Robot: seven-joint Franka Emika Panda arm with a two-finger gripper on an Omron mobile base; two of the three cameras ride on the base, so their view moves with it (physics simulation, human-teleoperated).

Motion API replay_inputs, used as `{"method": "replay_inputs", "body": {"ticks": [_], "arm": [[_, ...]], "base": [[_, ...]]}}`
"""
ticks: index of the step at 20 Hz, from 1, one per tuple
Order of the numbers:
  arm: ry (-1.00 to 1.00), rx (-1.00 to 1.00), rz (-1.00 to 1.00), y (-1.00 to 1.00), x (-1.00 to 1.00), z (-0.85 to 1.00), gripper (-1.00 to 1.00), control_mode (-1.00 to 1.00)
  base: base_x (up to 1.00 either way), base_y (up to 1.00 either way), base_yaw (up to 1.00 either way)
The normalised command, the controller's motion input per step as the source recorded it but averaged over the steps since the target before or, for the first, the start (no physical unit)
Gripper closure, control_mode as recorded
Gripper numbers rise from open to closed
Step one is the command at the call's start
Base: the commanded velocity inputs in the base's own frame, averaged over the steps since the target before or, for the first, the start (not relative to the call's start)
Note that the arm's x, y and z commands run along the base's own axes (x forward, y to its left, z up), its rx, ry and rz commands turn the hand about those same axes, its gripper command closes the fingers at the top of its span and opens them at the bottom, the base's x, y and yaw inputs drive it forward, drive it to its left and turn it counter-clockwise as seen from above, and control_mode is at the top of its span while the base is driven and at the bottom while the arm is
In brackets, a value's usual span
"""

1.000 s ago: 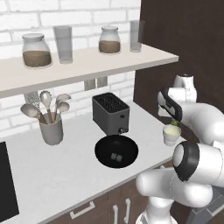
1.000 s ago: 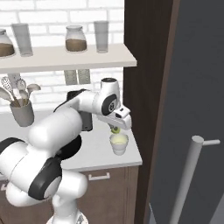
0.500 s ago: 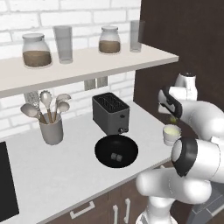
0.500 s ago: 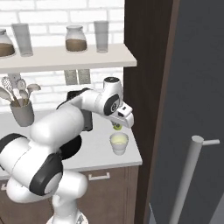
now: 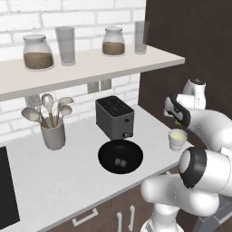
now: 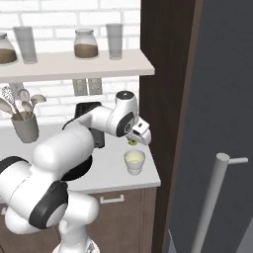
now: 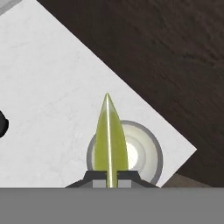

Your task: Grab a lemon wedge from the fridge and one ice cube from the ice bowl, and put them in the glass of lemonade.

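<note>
My gripper (image 5: pixel 179 121) is shut on the lemon wedge (image 5: pixel 178 123), a thin yellow-green slice, and holds it just above the glass of lemonade (image 5: pixel 177 138) at the counter's right end. From the right, the gripper (image 6: pixel 134 142) hangs with the wedge (image 6: pixel 133 144) a little over the glass (image 6: pixel 134 161). In the hand view the lemon wedge (image 7: pixel 110 140) stands edge-on between the fingertips (image 7: pixel 94 176), partly covering the glass (image 7: pixel 146 155) below. The black ice bowl (image 5: pixel 120 156) lies left of the glass with two pale ice cubes (image 5: pixel 120 162) in it. The grey fridge (image 6: pixel 222 94) fills the right side.
A dark toaster (image 5: pixel 114 117) stands behind the bowl, and a grey utensil holder (image 5: pixel 53 135) stands further left. A shelf (image 5: pixel 90 63) above carries jars and tumblers. A dark wood panel (image 6: pixel 163 74) rises right beside the glass. The fridge's long handle (image 6: pixel 212 197) stands near the counter's end.
Hardly anything: the hand has shifted very slightly above the glass, with the lemon wedge still in its grip.
</note>
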Motion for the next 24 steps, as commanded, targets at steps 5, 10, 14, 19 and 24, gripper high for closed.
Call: {"method": "replay_inputs", "body": {"ticks": [5,10,14,19,24], "arm": [[0.00,0.00,0.00,-0.08,-0.10,-0.16,1.00,-1.00],[0.00,0.00,0.00,-0.01,-0.04,-0.02,1.00,-1.00],[0.00,0.00,0.00,-0.08,0.03,0.00,1.00,-1.00],[0.00,0.00,0.00,-0.11,0.04,0.00,1.00,-1.00],[0.00,0.00,0.00,0.00,0.00,0.00,-1.00,-1.00]], "base": [[0.00,0.00,0.00],[0.00,0.00,0.00],[0.00,0.00,0.00],[0.00,0.00,0.00],[0.00,0.00,0.00]]}}
